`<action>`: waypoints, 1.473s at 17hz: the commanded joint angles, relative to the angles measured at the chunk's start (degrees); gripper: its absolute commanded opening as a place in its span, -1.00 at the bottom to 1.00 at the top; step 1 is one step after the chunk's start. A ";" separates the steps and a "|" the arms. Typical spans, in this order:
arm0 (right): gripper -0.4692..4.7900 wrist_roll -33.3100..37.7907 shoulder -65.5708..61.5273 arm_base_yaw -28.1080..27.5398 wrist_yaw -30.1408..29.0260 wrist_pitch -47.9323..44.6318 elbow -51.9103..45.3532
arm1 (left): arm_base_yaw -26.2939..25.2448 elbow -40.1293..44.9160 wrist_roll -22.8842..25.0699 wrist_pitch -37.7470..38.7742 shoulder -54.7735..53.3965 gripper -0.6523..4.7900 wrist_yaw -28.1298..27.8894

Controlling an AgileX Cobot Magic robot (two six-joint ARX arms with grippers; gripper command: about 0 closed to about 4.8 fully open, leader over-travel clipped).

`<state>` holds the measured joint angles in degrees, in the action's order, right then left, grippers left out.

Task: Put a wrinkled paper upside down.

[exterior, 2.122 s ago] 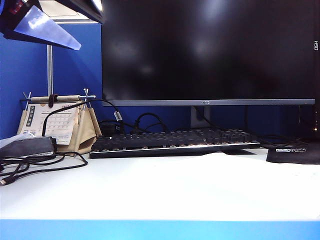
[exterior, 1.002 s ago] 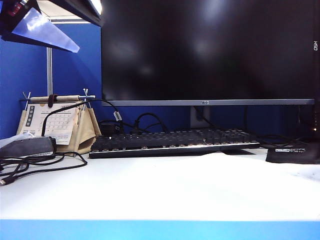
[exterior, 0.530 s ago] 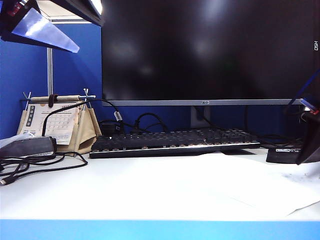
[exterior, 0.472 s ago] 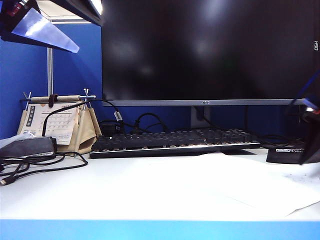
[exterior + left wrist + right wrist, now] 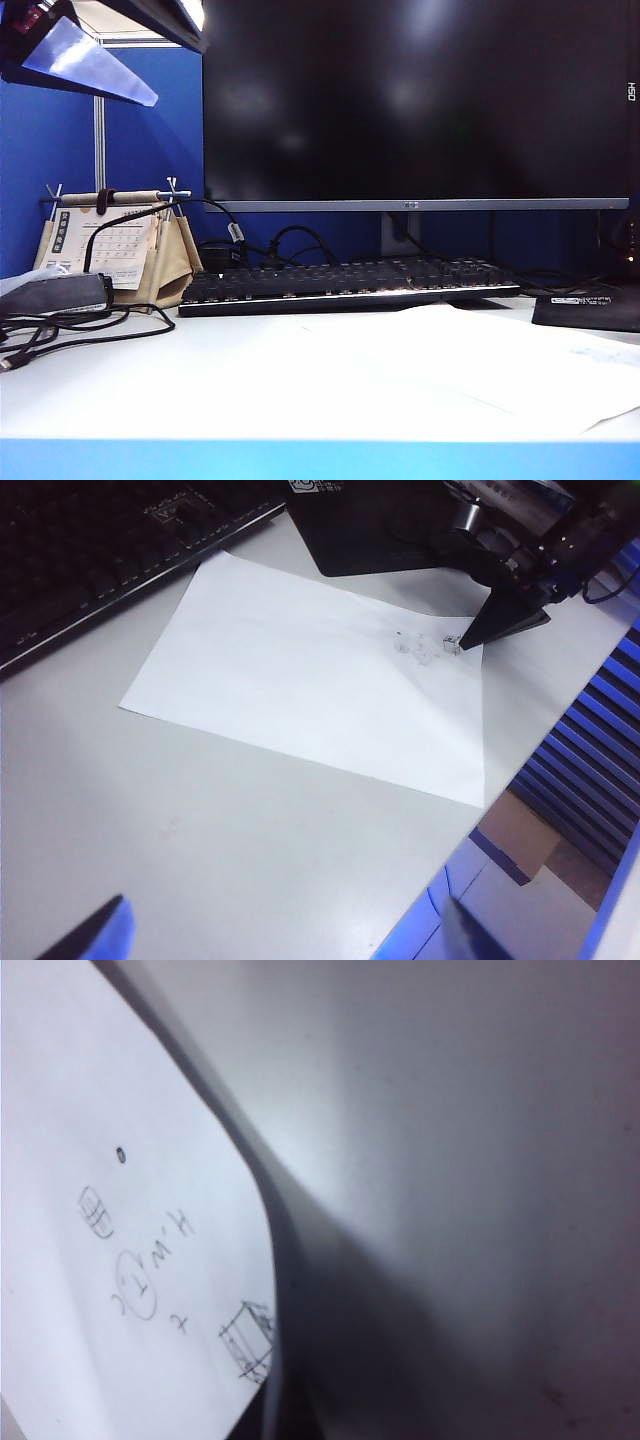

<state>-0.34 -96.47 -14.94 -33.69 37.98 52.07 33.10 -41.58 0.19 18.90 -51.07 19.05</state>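
Now our right gripper (image 5: 462, 643) has pinched shut on the edge of the wrinkled paper (image 5: 310, 675); a second ago its jaws stood wide, half a second ago they were closing. Seen from the left wrist, its dark tip sits on the sheet's edge beside the small pencil marks. The right wrist camera shows that edge curling up off the table (image 5: 480, 1160), sketches and scribbles facing us.

In the exterior view the right arm, which showed at the right border half a second ago, has dropped out of frame. The sheet lies flat on the right half of the table, just in front of the keyboard (image 5: 350, 280).

We judge the grasp made and the flip not begun: marked side is up, most of the sheet is down.

Our left gripper hangs high above the table's left side; only its blue fingertips (image 5: 95, 935) show, well apart, holding nothing.

Around: monitor (image 5: 415, 100) behind the keyboard, black mouse pad (image 5: 390, 530) touching the sheet's far corner, desk calendar (image 5: 110, 245) and cables (image 5: 70, 330) far left. Keyboard and mouse pad crowd the far side, so turning the sheet over towards the open near side looks safer.
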 commanded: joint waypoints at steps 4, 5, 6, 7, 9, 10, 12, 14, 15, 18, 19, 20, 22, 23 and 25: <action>-0.83 -0.13 4.28 0.13 1.51 -1.51 -0.07 | 0.02 -0.31 -0.17 -0.76 0.13 0.72 0.15; -0.83 -0.07 6.51 0.15 2.60 -1.77 -0.04 | 0.02 -0.31 -0.17 -0.85 0.15 0.72 0.13; -0.83 0.28 9.53 0.15 4.44 -1.81 -0.02 | 0.02 -0.31 -0.17 -1.01 0.13 0.72 0.11; -0.83 0.35 12.39 0.15 6.03 -1.79 0.00 | 0.02 -0.31 -0.15 -1.25 0.13 0.72 0.09; -0.83 1.70 21.84 0.17 8.98 -1.77 0.42 | 0.02 -0.31 -0.13 -1.97 0.13 0.72 0.09; -0.83 2.01 25.73 0.42 10.16 -1.64 0.96 | 0.02 -0.31 -0.13 -1.97 0.13 0.72 0.11; -0.83 1.77 31.41 2.19 14.47 -0.72 3.23 | 0.02 -0.31 -0.15 -1.88 0.13 0.72 0.20; -0.83 0.83 36.20 6.14 17.51 1.38 9.55 | 0.02 -0.31 0.31 -1.88 0.13 0.72 0.26; -0.83 0.24 37.24 8.20 17.73 2.08 12.41 | 0.02 -0.31 0.33 -1.88 0.13 0.72 0.24; -0.83 -1.42 37.81 19.56 18.60 3.87 20.22 | 0.02 -0.31 0.44 -1.73 0.15 0.72 0.26; -0.83 -1.42 37.81 21.92 18.75 3.78 20.28 | 0.02 -0.31 0.39 -1.62 0.13 0.72 0.26; -0.83 -1.42 37.51 27.85 21.00 4.76 19.96 | 0.02 -0.31 0.42 -1.38 0.13 0.72 0.24; -0.83 -2.97 36.11 37.94 27.23 7.48 18.03 | 0.02 -0.31 0.22 -1.31 0.15 0.72 0.24; -0.83 -3.17 35.89 42.49 31.34 7.43 15.93 | 0.02 -0.31 0.22 -1.22 0.15 0.72 0.24; -0.83 -2.82 35.87 48.26 35.36 5.33 11.63 | 0.02 -0.31 -0.42 -1.36 0.15 0.72 0.26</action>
<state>-3.16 -61.10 31.92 -1.52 45.47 64.75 33.12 -41.58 0.30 17.93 -51.05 19.05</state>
